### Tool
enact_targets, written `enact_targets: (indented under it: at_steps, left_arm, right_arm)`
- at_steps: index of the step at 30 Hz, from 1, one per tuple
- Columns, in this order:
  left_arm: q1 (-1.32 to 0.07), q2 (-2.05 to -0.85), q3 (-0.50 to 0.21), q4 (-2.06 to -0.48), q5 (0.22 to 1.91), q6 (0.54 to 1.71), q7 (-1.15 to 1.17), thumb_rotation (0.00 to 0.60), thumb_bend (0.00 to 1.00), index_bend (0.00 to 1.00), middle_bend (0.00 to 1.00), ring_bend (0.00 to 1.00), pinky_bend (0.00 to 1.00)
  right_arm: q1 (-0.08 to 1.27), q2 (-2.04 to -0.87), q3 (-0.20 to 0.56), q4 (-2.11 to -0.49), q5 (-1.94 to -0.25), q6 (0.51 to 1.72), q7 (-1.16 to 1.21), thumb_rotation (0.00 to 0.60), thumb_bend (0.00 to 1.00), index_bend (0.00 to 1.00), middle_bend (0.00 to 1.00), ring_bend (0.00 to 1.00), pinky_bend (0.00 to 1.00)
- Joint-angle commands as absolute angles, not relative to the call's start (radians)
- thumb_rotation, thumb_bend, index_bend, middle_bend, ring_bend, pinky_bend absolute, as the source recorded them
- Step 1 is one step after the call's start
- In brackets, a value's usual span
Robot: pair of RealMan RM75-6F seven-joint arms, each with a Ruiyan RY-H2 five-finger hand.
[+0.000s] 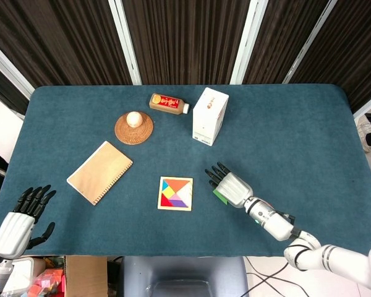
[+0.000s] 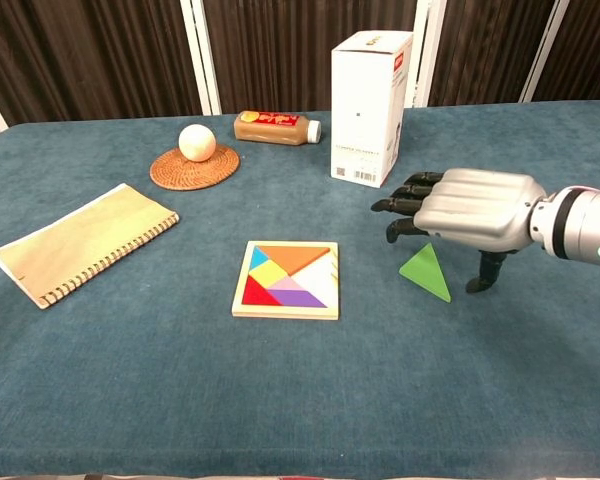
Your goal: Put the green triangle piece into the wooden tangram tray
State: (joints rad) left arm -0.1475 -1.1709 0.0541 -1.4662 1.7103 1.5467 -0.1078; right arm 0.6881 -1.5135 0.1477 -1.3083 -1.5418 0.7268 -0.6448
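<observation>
green triangle [image 2: 426,272] is seen flat on the table [image 2: 540,380], just right of the wooden tray [image 2: 286,313] and apart from it. the right hand [image 2: 467,214] is held above it, fingers spread and nothing gripped; the left hand [image 1: 15,224] is parked open at the table's near edge. the reach is judged the step in hand; next, the fingers must be lowered and closed on the triangle.

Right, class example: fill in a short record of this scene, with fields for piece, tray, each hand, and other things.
piece: green triangle flat on table, right of tray
tray: wooden tangram tray, white gap at its right
right hand: above triangle, fingers apart, holding nothing
left hand: at near-left table edge, empty
other: notebook, white box, bottle, ball on woven coaster
</observation>
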Motion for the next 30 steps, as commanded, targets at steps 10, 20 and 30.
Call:
enact_targets:
  at_steps: [10,20,30]
  left_arm:
    - [-0.146,-1.172,0.054,-1.467,1.714,1.548,-0.106,0.600,0.44,0.00,0.00,0.00,0.00]
    - [-0.146,-1.168,0.055,-1.466,1.721,1.552,-0.116,0.600,0.45,0.00,0.00,0.00,0.00]
    - [-0.146,-1.167,0.056,-1.465,1.721,1.550,-0.114,0.600,0.45,0.00,0.00,0.00,0.00]
  right_arm:
    - [0.724,-1.540,0.113,-1.289,-1.478,0.727,-0.675,0.600,0.36,0.41,0.00,0.00,0.00]
    - [0.736,-1.555,0.092,-1.287,-1.435,0.748,-0.710,0.600,0.36,0.48,0.00,0.00,0.00]
    - [0.746,-1.562,0.075,-1.280,-1.400,0.767,-0.733,0.600,0.37,0.54,0.00,0.00,0.00]
